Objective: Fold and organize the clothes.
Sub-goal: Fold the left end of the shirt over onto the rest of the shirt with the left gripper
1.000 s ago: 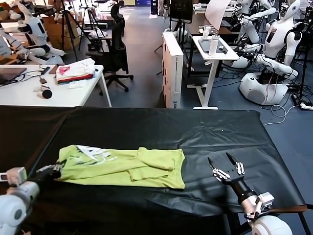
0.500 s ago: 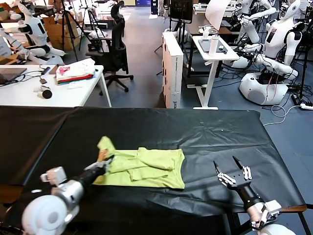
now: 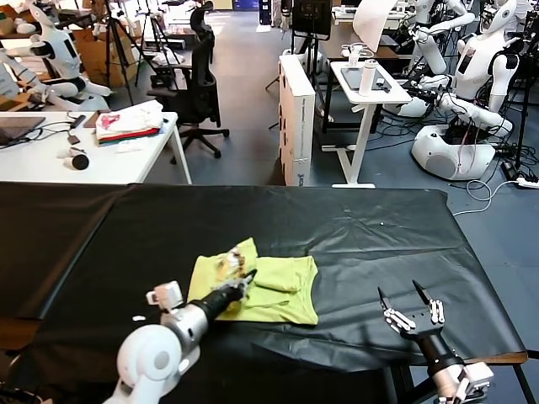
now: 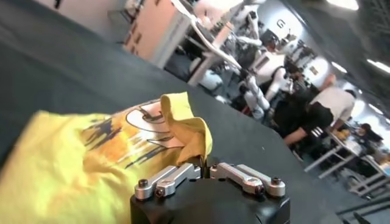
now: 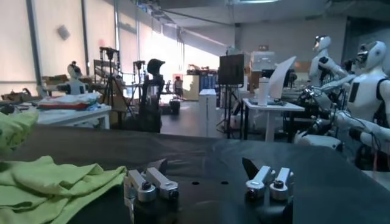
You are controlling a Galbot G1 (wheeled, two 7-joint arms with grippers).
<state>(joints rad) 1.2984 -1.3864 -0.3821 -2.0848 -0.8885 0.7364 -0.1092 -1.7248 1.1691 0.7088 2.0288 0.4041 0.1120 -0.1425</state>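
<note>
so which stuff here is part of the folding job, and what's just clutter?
Job:
- green T-shirt on black table
- left gripper, shut on its edge
- right gripper, open, waiting

Clutter:
- fabric pile on white desk
- office chair

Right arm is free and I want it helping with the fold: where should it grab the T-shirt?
Probably the T-shirt's right-hand edge, approached from the right: that edge lies flat, nearest the open right gripper, clear of the left gripper pinching the folded-over end.

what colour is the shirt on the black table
Lime yellow-green T-shirt with a large orange, white and dark graphic; clearest in the head view.
</note>
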